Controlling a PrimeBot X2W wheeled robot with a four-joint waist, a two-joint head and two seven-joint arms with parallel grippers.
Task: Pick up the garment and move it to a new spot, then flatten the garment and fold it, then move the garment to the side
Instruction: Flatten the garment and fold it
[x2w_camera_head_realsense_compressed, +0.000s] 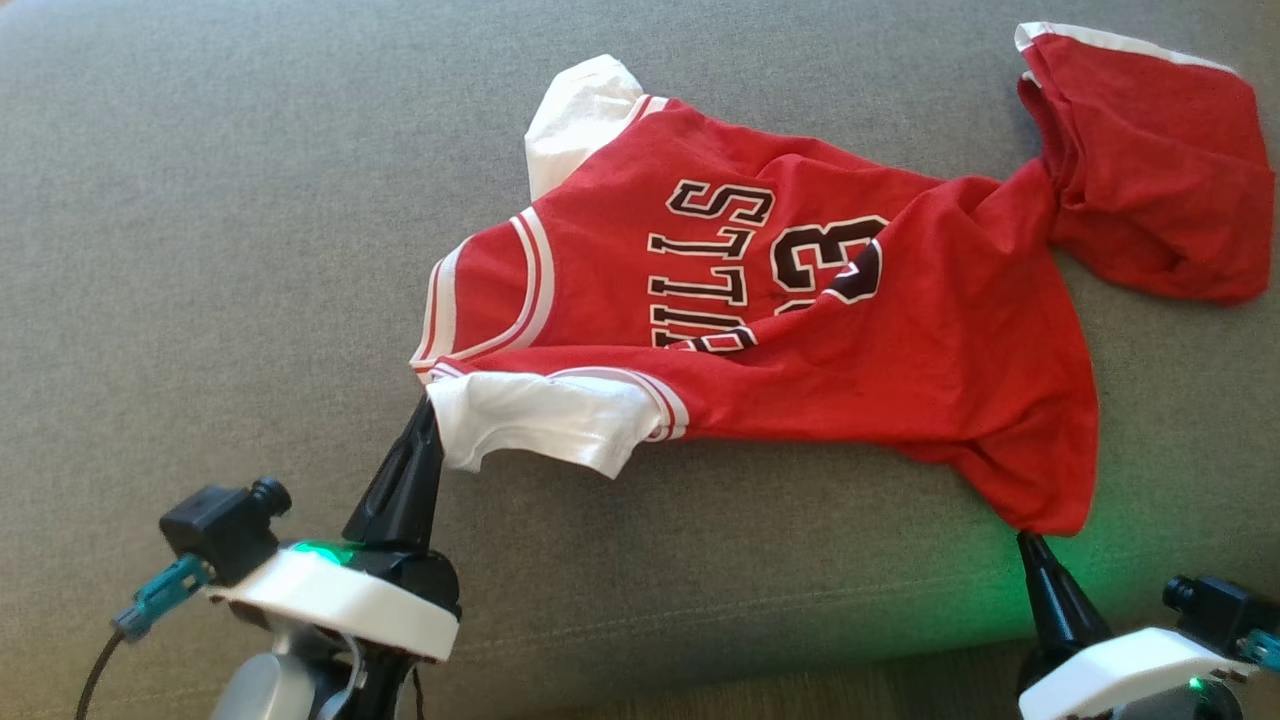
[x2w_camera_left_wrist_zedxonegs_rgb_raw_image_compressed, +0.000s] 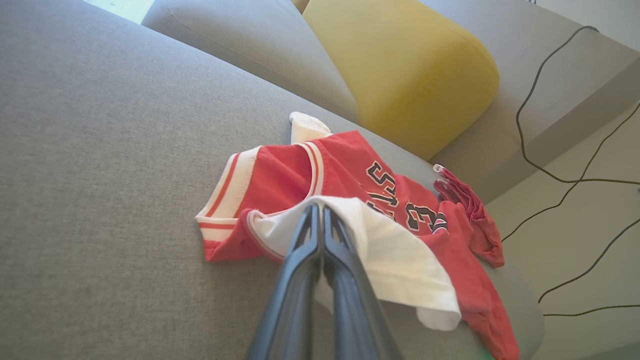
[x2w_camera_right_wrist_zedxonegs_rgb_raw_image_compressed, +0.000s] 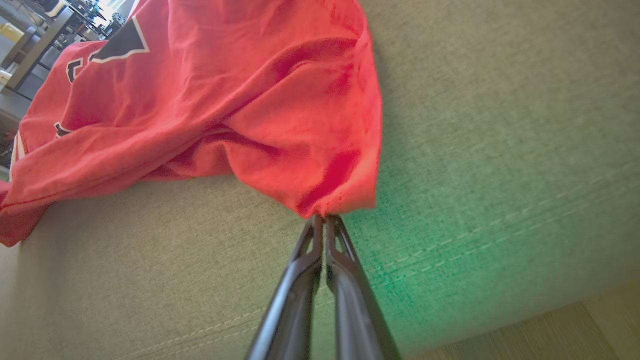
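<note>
On coarse grey sofa (x2w_camera_head_realsense_compressed: 200, 250), crumpled red jersey (x2w_camera_head_realsense_compressed: 900, 350) sprawls.

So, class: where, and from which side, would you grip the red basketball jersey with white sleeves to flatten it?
Near white sleeve and near hem corner, approached from the grey sofa's front edge: both jut forward, and pulling them apart stretches the red jersey.
</note>
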